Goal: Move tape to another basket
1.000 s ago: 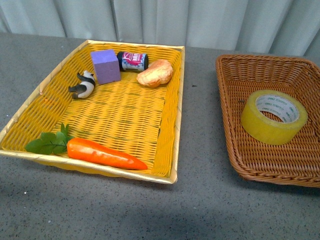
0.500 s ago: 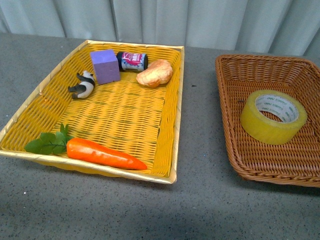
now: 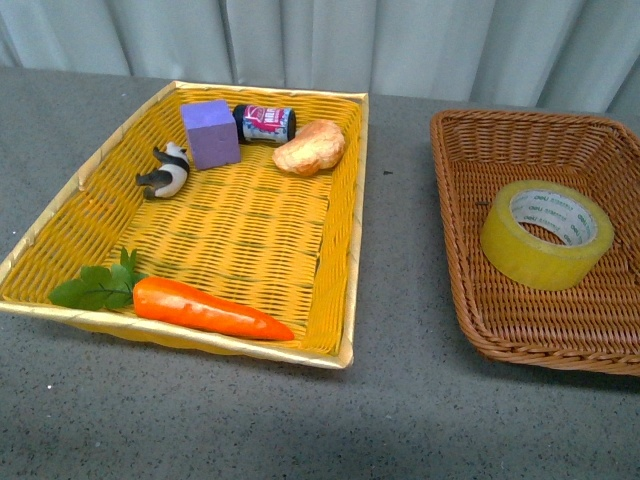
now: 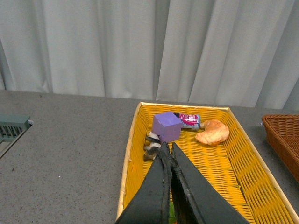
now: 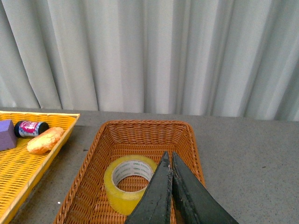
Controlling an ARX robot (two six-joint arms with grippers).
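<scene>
This looks like a staged robot test bench in a lab, not a home. A plain grey speckled tabletop [image 3: 400, 400] fills the lower frame, and pale pleated curtains [image 3: 420, 45] close off the whole top edge. Toy props, a plastic carrot [image 3: 210, 308] and a purple foam cube [image 3: 211, 133], lie at left.

Yellow tray [image 3: 352, 180] holds carrot [image 3: 205, 307], purple cube [image 3: 211, 133], bread [image 3: 310, 146].

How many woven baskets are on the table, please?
2. The bright yellow woven tray with a pale rim lies on the left and holds small items. The dark brown wicker basket lies on the right and holds the yellow tape roll. Nothing suggests a hidden third.
</scene>
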